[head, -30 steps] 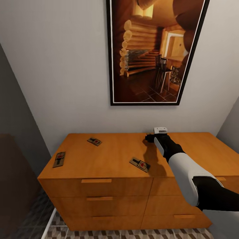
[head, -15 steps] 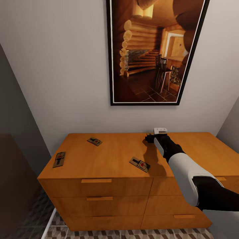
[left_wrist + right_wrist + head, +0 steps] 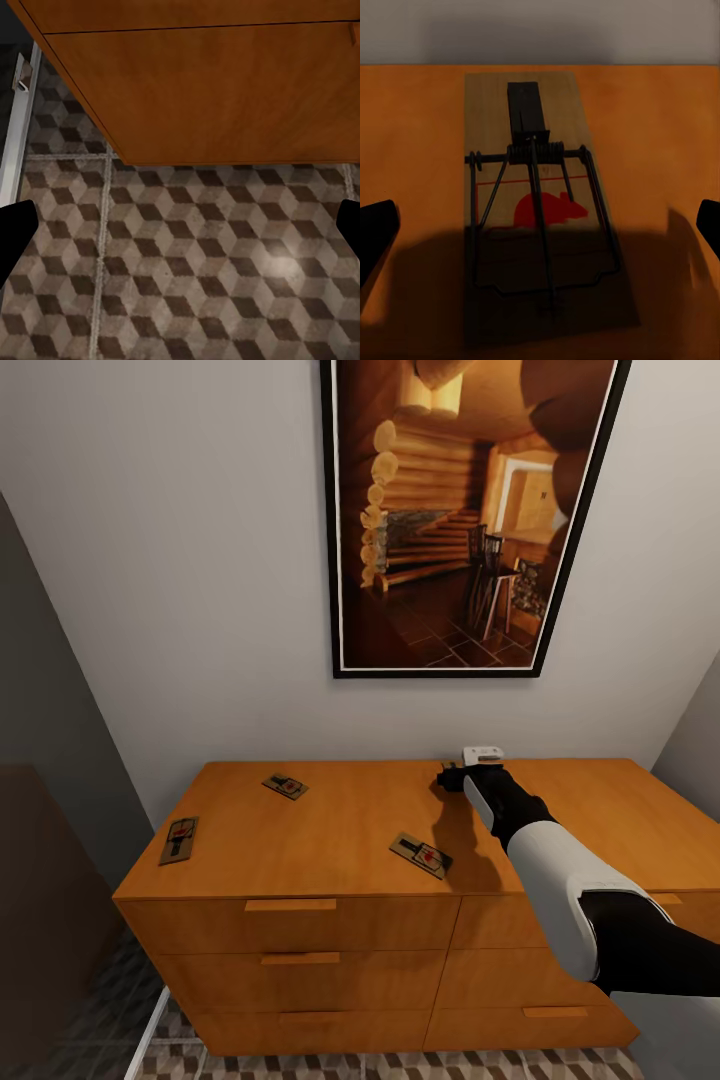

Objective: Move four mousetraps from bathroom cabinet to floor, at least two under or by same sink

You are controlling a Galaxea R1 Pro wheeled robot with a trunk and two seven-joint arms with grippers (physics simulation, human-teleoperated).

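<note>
Right gripper (image 3: 540, 225) open, its two dark fingertips (image 3: 376, 232) spread wide at the view's edges, poised just above a trap (image 3: 544, 202) lying flat on the cabinet top (image 3: 660, 135), not touching it. Trap's red mouse mark and wire spring between the fingertips; shadow of the gripper across the trap's near half. In the head view, right gripper (image 3: 452, 774) reaching out over the cabinet's rear edge, at about 1 o'clock from the middle of the top, close to the wall (image 3: 200, 610); trap beneath it hidden there by the wrist.

Three more traps on the same top: one (image 3: 421, 855) at 7 o'clock from the right gripper, near the front middle; one (image 3: 285, 786) at 9 o'clock, toward the back left; one (image 3: 179, 839) at the far left edge.

Left gripper (image 3: 180, 225) open too, black fingertips (image 3: 15, 232) wide apart, hanging low over the floor (image 3: 187, 285) beside the cabinet's (image 3: 225, 82) lower front. Nothing between its fingers but cube-patterned tiles.

Framed picture (image 3: 460, 510) of a log interior on the wall, at 12 o'clock above the cabinet
</note>
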